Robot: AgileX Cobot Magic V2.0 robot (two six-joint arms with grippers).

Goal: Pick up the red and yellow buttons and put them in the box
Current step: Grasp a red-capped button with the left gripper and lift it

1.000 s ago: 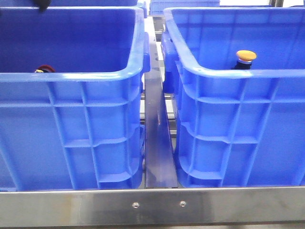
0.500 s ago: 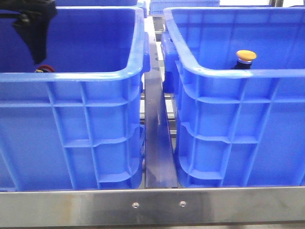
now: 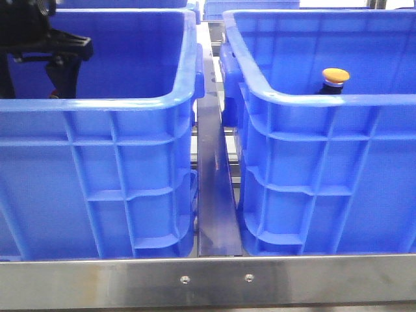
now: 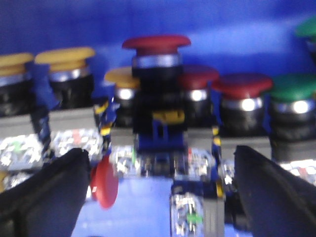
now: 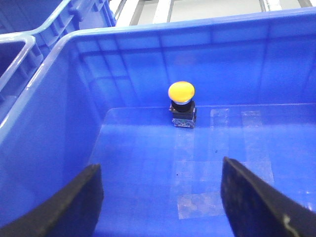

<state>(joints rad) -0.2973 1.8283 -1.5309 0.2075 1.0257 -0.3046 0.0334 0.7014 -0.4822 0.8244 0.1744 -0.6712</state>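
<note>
1. Reaching down into the left blue crate (image 3: 97, 104), the left gripper (image 4: 158, 197) shows in the front view only as a dark body against the crate's far wall, its tips hidden behind the near rim.
2. Its wrist view shows the two dark fingers (image 4: 44, 197) spread wide with nothing between them — they frame a crowd of push buttons standing on the crate floor.
3. Straight ahead of the gap stands a red-capped button (image 4: 157, 43), taller in the view than its neighbours; the picture is blurred, so I cannot tell whether the fingers touch anything.
4. Beside it stand yellow-capped buttons (image 4: 64, 55), further red ones (image 4: 242, 85) and a green-capped button (image 4: 296, 89), while one red cap (image 4: 104, 181) lies tipped on its side near one finger.
5. Between the two crates runs a metal rail (image 3: 214, 195).
6. Inside the right-hand box (image 3: 325, 101), a yellow button (image 3: 336, 75) stands upright near the far wall — alone on the floor.
7. Hanging above that box, the right gripper (image 5: 160, 197) has its fingers (image 5: 69, 207) wide apart and holds nothing, well short of the yellow button.
</note>
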